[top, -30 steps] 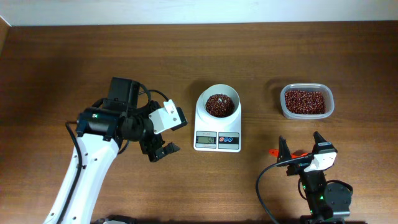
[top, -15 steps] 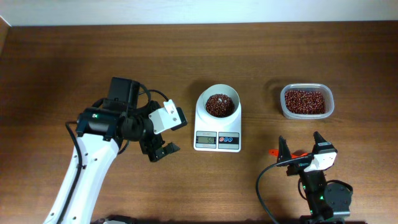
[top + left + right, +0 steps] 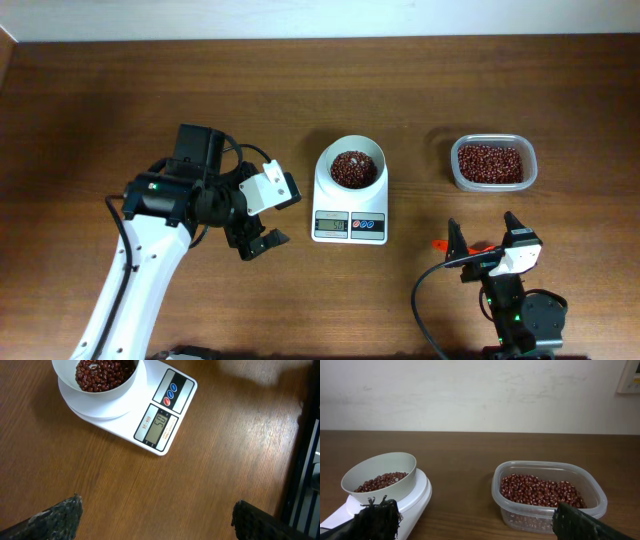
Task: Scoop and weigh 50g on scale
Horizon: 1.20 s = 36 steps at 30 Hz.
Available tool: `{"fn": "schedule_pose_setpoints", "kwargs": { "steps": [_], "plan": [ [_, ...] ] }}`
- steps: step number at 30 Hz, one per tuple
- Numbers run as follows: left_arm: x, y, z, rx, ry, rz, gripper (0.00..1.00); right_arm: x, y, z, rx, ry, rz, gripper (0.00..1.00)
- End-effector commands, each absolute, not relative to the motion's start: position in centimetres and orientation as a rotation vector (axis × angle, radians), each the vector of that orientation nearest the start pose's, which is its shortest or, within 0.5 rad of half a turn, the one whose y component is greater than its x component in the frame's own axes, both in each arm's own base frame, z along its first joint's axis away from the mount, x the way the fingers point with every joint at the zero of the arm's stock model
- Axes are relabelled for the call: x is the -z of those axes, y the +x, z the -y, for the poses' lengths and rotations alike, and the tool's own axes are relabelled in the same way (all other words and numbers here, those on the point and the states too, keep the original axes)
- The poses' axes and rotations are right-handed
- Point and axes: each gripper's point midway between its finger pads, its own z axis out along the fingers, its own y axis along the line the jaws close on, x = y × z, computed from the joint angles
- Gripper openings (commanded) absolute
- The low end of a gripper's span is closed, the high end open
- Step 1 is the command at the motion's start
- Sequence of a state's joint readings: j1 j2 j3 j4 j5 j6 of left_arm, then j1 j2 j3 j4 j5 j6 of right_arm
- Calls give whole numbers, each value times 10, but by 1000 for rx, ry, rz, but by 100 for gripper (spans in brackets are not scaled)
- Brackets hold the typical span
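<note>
Scale (image 3: 349, 226) holds a bowl (image 3: 352, 142) of red beans (image 3: 352, 170) (tub (image 3: 453, 168) well apart).

White arm links (image 3: 130, 290), black joints (image 3: 205, 205) — black cables (image 3: 416, 300); dark textured fingers (image 3: 55, 515).

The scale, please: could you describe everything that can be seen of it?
The scale is small, white, plastic-looking, lying flat on the wooden table near its middle. Its front panel has a grey display, apparently reading 50, beside blue and red buttons. A round white bowl of red beans sits on its platform. Nothing else touches it.
</note>
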<state>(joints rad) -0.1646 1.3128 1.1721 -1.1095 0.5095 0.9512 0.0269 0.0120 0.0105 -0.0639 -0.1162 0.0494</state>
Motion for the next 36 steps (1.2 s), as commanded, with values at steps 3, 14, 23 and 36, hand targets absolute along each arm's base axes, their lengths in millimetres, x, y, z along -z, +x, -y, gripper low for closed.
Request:
{"fn": "schedule_pose_setpoints", "kwargs": {
  "steps": [3, 14, 23, 36],
  "plan": [
    [-182, 255, 131, 484, 1497, -2136, 99, -158, 245, -26, -147, -66, -1641, 99],
    [-183, 264, 128, 429, 1494, -2123, 99, -158, 245, -26, -146, -66, -1641, 99],
    [-182, 212, 103, 391, 1524, -2310, 99, -158, 245, -26, -147, -66, -1641, 99],
    [-246, 88, 79, 165, 1438, -2039, 99, -158, 245, -26, -146, -66, -1641, 99]
  ]
}}
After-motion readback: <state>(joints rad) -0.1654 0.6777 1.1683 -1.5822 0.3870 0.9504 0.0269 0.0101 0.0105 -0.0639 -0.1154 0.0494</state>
